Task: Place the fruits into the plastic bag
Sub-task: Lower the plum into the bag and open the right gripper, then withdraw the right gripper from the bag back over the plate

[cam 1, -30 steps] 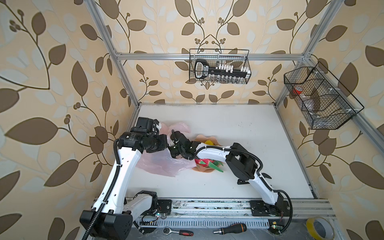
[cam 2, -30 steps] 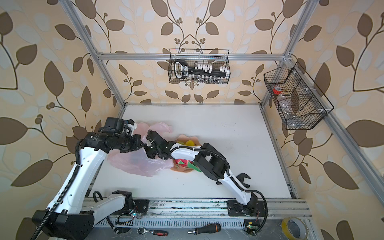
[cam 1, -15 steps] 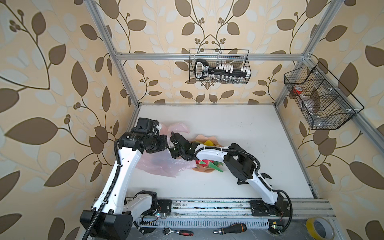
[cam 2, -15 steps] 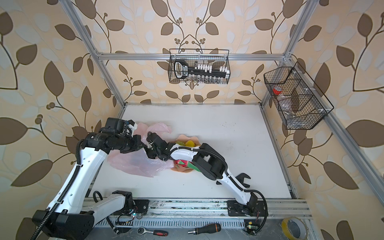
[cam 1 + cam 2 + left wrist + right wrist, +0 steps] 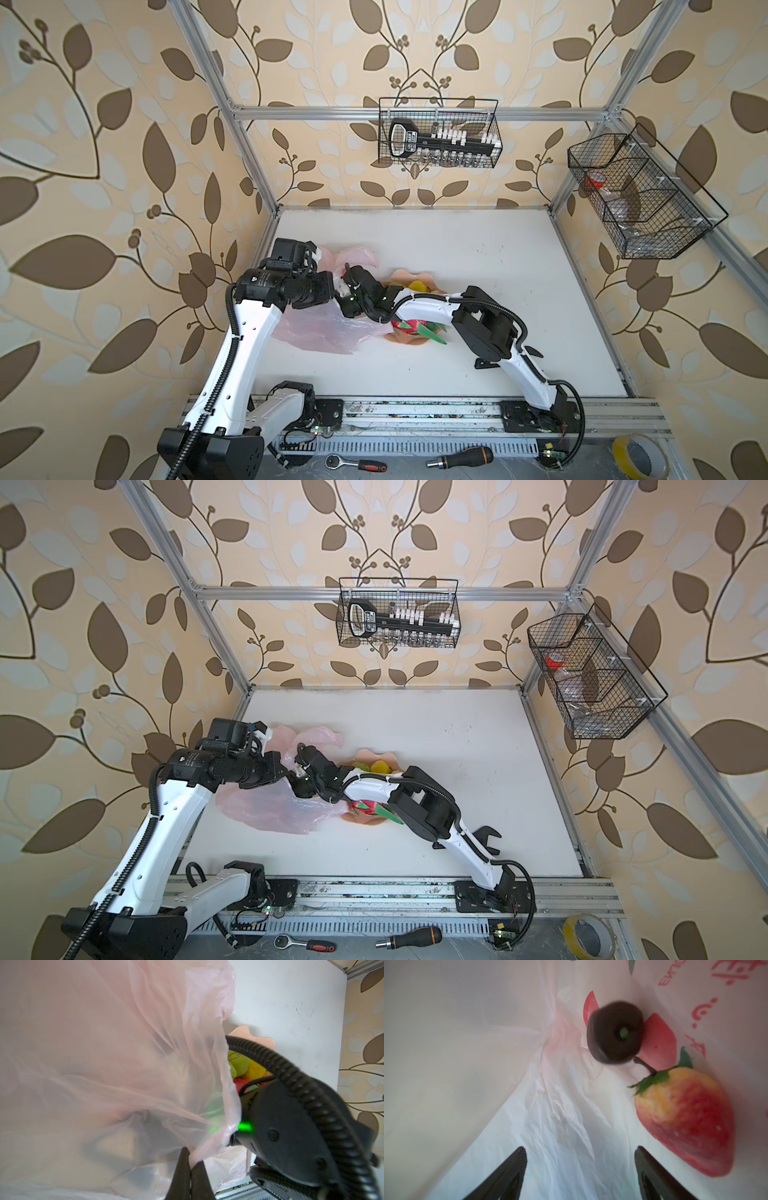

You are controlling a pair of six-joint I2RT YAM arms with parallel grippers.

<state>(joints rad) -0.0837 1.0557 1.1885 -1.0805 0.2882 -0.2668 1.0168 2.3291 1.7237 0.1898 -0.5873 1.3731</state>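
The pale pink plastic bag lies at the table's left in both top views. My left gripper is shut on the bag's edge and holds its mouth up. My right gripper is inside the bag, open, with nothing between its fingers. Ahead of it a dark purple ball, motion-blurred, and a red strawberry are on the bag's printed wall. The peach bowl beside the bag holds a yellow fruit, a green pear and the dragon fruit.
The right arm arches over the bowl, hiding part of its contents. Two wire baskets hang on the back and right walls. A ratchet, a screwdriver and a tape roll lie beyond the front rail.
The right arm has edged slightly right. The left arm has kept still with the bag's edge in it.
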